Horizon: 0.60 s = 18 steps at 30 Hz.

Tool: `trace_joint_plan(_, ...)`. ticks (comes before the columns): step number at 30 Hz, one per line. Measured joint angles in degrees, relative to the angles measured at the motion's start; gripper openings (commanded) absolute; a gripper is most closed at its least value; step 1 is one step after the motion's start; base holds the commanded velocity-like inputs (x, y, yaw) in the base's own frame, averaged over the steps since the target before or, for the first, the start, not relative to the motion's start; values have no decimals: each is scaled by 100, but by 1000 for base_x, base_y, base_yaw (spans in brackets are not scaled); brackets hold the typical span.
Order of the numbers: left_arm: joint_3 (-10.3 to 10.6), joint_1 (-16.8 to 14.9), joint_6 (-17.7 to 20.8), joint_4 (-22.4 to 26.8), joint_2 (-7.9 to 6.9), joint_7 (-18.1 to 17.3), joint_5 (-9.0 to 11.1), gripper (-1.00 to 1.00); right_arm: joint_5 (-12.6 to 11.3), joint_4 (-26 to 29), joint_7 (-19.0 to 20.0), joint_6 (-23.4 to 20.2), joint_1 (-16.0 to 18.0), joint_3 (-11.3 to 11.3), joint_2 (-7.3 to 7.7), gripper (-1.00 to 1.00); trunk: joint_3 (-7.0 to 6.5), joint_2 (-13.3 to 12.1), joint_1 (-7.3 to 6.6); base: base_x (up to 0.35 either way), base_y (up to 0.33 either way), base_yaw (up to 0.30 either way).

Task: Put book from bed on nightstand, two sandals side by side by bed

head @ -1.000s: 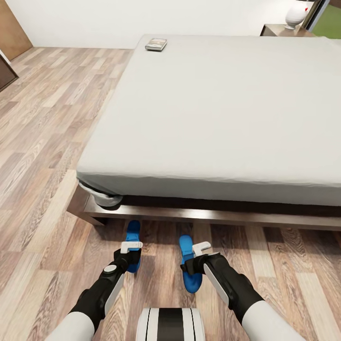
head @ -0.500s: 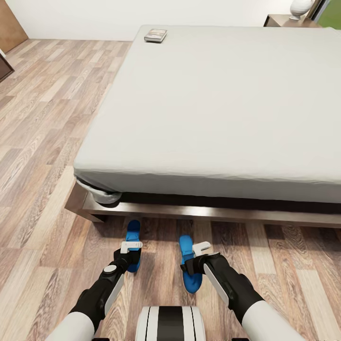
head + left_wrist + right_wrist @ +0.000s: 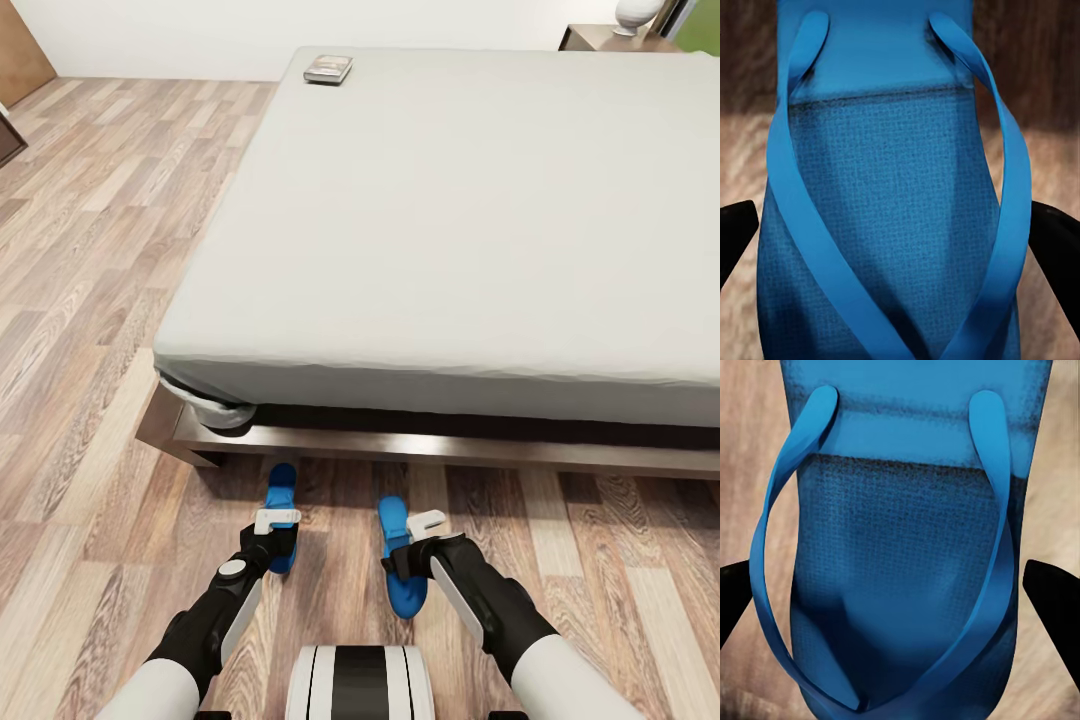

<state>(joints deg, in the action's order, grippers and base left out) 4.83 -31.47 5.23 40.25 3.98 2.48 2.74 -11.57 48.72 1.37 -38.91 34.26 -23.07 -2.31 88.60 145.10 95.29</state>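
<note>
Head camera tipped down slightly over last second: bed [image 3: 450, 220] edge sits higher in frame; arms, sandals unmoved relative to each other. Left claw [image 3: 277, 521] over left blue sandal [image 3: 281, 487], right claw [image 3: 424, 524] over right blue sandal [image 3: 398, 590]. Wrist views: fingers [image 3: 735, 232] spread wide either side of each sandal, not touching. Sandals on plank floor [image 3: 90, 300] near bed frame, roughly parallel, apart. Book [image 3: 328, 69] on far mattress corner. Nightstand [image 3: 600, 38] beyond. Judgement: sandals placed, book step next

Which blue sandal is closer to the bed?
The left sandal, under the robot's left hand. Its tip reaches nearer the bed frame than the right sandal, which lies further back on the floor by the right hand.
</note>
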Motion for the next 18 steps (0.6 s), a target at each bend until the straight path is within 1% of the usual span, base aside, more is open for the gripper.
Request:
trace_joint_plan(11, -1, 0, -26, -30, 0, 4, -4, -100, 0, 34, -5, 32, 0, 42, -2, -100, 0, 0, 0, 0, 0, 0)
trace_joint_plan(15, 0, 0, -34, -36, 0, 6, -4, -100, -13, 378, -18, 5, 1, 19, -5, -100, 0, 0, 0, 0, 0, 0)
trace_joint_plan(18, -1, 0, -40, -36, 0, 7, -4, -100, -10, 528, -22, -21, 0, 15, -1, -100, 0, 0, 0, 0, 0, 0)
